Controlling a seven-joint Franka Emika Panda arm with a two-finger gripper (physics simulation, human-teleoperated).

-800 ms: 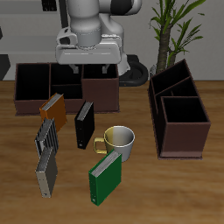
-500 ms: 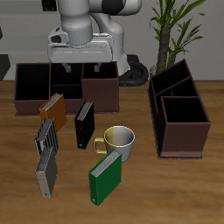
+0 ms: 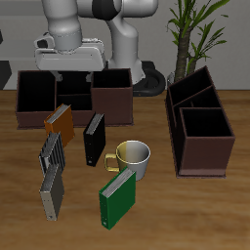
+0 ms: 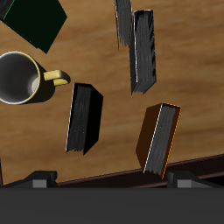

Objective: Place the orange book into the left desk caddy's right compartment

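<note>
The orange book [image 3: 59, 119] stands on the table in front of the broadside caddy; it also shows in the wrist view [image 4: 160, 138]. My gripper [image 3: 69, 74] hangs open and empty above and behind it, over the broadside caddy; in the wrist view [image 4: 112, 179] its fingertips stand wide apart. The left desk caddy [image 3: 200, 146], seen broadside, stands at the back of the table behind the book. Its right compartment [image 3: 207, 125], the tall bin, is the end nearest the other caddy and looks empty.
The matching lengthwise caddy [image 3: 39, 107] stands at the right. A black book [image 3: 94, 139] stands beside the orange one, two grey books [image 3: 51, 151] nearer the front. A mug [image 3: 132, 159] and a green book [image 3: 117, 198] sit mid-table. A plant [image 3: 195, 29] stands behind the right caddy.
My gripper has moved sideways along the back of the table, from over the broadside caddy's tall end towards the orange book's side. Nothing on the table has moved.
</note>
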